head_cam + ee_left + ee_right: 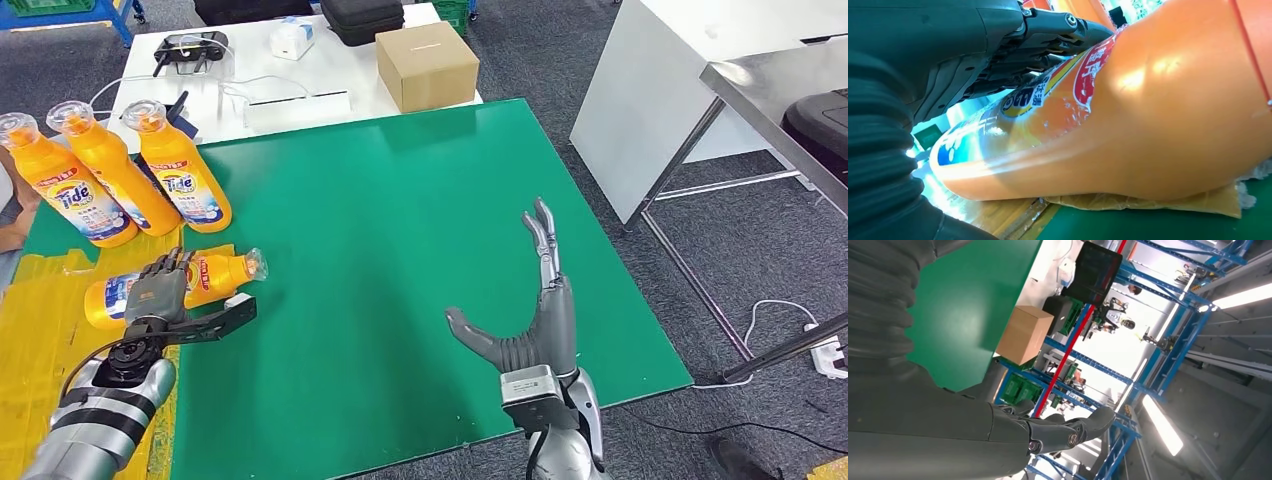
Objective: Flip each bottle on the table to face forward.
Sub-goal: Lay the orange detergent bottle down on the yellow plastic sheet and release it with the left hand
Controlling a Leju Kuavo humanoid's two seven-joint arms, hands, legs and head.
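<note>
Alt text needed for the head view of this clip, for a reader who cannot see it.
The robot's left hand rests on an orange bottle lying on its side at the near left of a green table. Three more orange bottles stand side by side behind it. The right hand hovers open over the table's right side, holding nothing.

Bright, even overhead light — glare on the bottle [1148,100], close-up soft.

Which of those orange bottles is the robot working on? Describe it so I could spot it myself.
Start at the green table and go to its yellow-taped left edge. Three orange bottles stand side by side there, caps pointing up. The one you want is the fourth bottle, nearer the robot, lying crosswise under the left hand.
</note>
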